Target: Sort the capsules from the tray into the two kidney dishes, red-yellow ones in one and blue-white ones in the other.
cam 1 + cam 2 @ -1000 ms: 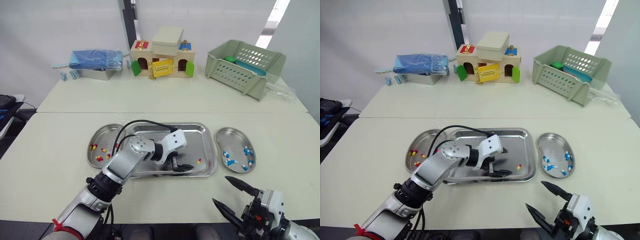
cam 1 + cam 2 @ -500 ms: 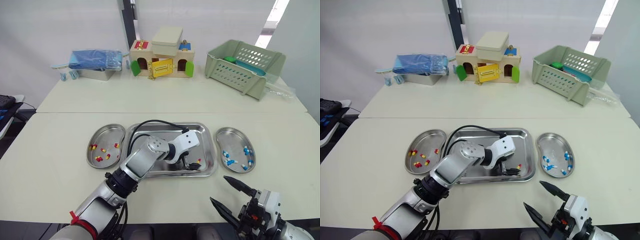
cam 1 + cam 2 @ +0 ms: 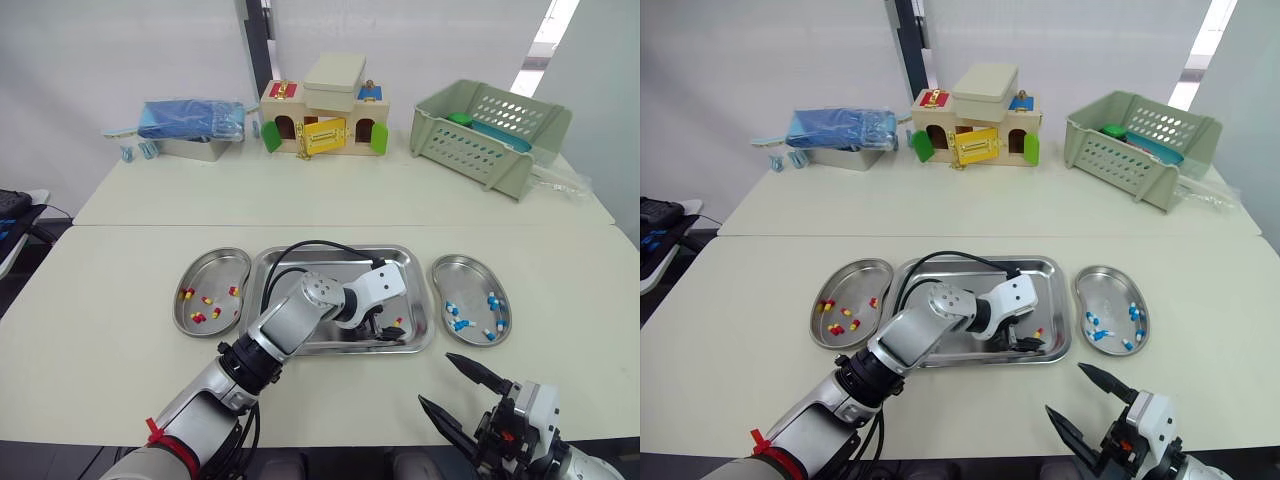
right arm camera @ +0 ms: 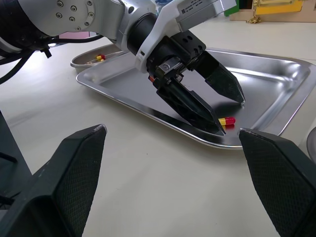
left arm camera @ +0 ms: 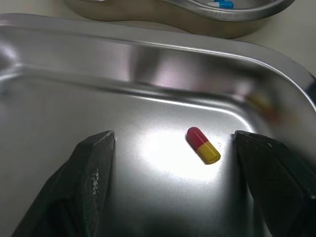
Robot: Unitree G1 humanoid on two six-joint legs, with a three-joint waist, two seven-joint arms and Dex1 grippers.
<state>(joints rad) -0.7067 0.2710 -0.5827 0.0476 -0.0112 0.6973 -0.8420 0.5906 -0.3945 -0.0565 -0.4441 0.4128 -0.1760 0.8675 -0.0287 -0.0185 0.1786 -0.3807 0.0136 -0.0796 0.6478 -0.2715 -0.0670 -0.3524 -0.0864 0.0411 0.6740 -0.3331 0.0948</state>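
The left tool point(image 5: 173, 142) is reaching into the tray point(image 3: 330, 251). Its fingers are spread apart, grasping nothing and straddling one red-yellow capsule point(image 5: 203, 145) lying near the tray's right near corner. The right tool point(image 3: 434, 378) is hovering, released, over the near edge of the worktop point(image 3: 100, 300). Other red-yellow capsules point(image 3: 205, 300) are sitting in the left kidney dish point(image 3: 210, 263), blue-white capsules point(image 3: 459, 323) in the right kidney dish point(image 3: 462, 268).

One tray point(image 5: 49, 103), two kidney dishes point(image 3: 215, 270) point(image 3: 470, 275), one red-yellow capsule point(image 5: 203, 145) on tray.
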